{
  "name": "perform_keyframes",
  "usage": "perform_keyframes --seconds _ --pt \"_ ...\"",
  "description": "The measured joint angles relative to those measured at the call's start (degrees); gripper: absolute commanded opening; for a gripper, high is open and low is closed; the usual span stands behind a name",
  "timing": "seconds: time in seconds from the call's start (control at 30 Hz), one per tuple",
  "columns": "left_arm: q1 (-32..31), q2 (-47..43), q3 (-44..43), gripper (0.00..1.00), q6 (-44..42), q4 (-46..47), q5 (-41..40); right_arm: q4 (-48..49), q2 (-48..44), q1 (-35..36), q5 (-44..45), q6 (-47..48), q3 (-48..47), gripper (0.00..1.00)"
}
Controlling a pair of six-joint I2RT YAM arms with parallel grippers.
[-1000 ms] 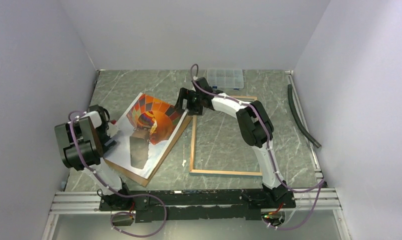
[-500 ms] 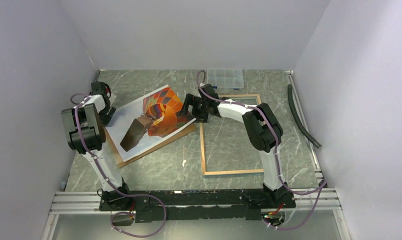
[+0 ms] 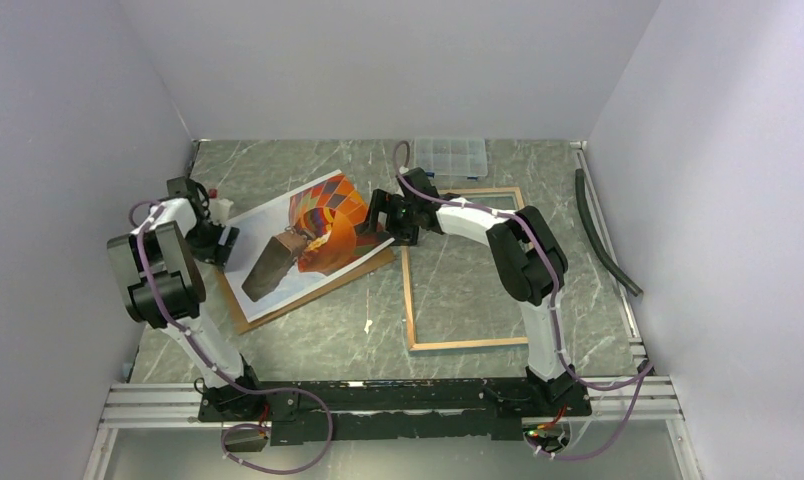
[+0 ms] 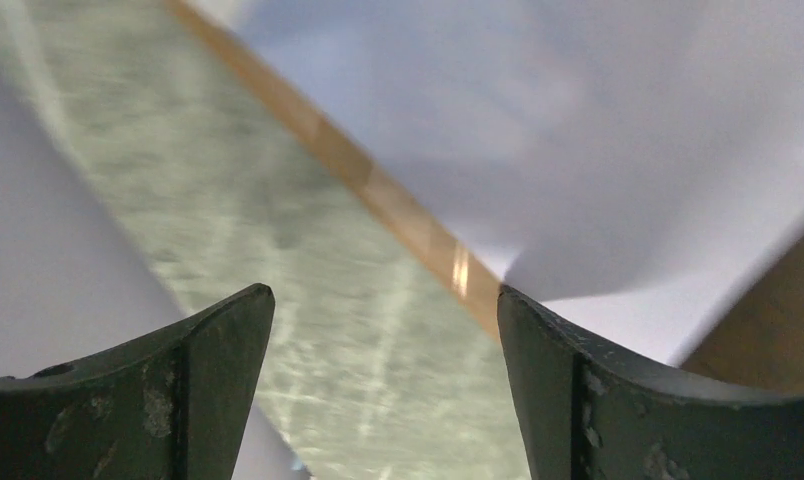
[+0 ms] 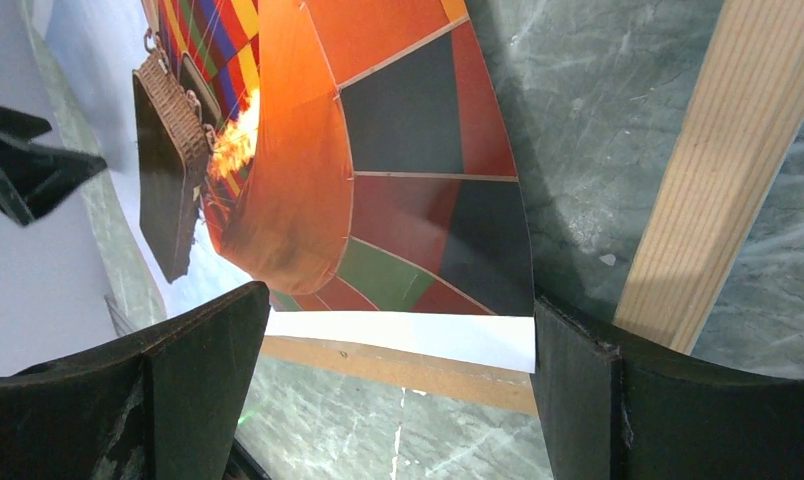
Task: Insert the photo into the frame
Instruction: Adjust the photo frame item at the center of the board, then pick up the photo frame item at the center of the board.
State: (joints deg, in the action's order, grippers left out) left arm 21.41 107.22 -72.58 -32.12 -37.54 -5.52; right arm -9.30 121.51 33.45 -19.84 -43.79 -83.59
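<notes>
The photo (image 3: pixel 313 230), a hot-air balloon print, lies askew on a brown backing board (image 3: pixel 278 308), and its right end is buckled upward. The frame (image 3: pixel 409 300) lies to its right on the table, tan wood side up. My right gripper (image 3: pixel 383 222) is open at the photo's right end. In the right wrist view, the right gripper (image 5: pixel 398 310) spans the white border of the photo (image 5: pixel 378 150), above the board (image 5: pixel 398 365) and beside a frame (image 5: pixel 718 170) rail. My left gripper (image 3: pixel 223 242) is open at the photo's left edge. In the left wrist view, the left gripper (image 4: pixel 383 300) is over bare table, with the white paper (image 4: pixel 578 120) ahead.
A clear compartment box (image 3: pixel 451 155) stands at the back of the table. A black hose (image 3: pixel 603 225) lies along the right wall. A small white scrap (image 3: pixel 368 325) lies on the table in front of the board. Walls enclose the left, back and right.
The board and photo have turned anticlockwise. The frame has slid right. My left arm reached to the back left, then came down to the photo's left edge.
</notes>
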Motion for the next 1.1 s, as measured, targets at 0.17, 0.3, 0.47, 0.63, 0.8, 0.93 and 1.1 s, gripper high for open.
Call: perform_keyframes --seconds 0.17,0.3,0.47,0.63,0.8,0.93,1.1 --pt "-3.5 -4.2 6.08 0.85 -0.2 -1.36 2.8 -3.23 -0.46 1.14 3.21 2.82 -1.01 1.0" --pt "-3.72 -4.37 6.56 0.85 -0.2 -0.87 3.21 -5.79 -0.85 2.32 6.69 5.62 -1.75 1.0" --pt "-3.63 -3.96 6.29 0.85 -0.15 -0.98 3.1 -7.91 -1.84 2.89 8.96 8.46 -1.81 1.0" --pt "-3.67 -3.08 5.29 0.83 -0.11 -2.03 2.71 -8.87 -1.84 2.54 10.51 10.03 -2.12 1.0" --pt "-3.69 -2.97 5.2 0.82 -0.09 -2.19 2.64 -9.86 -1.57 2.19 10.36 10.67 -2.93 1.0" --pt "-3.78 -2.82 5.16 0.8 -0.13 -2.25 2.64 -10.14 -1.51 2.14 9.11 10.51 -2.89 1.0" --pt "-3.89 -2.38 4.76 0.78 -0.2 -2.21 2.27 -10.49 -1.51 2.38 7.08 9.49 -2.08 1.0"
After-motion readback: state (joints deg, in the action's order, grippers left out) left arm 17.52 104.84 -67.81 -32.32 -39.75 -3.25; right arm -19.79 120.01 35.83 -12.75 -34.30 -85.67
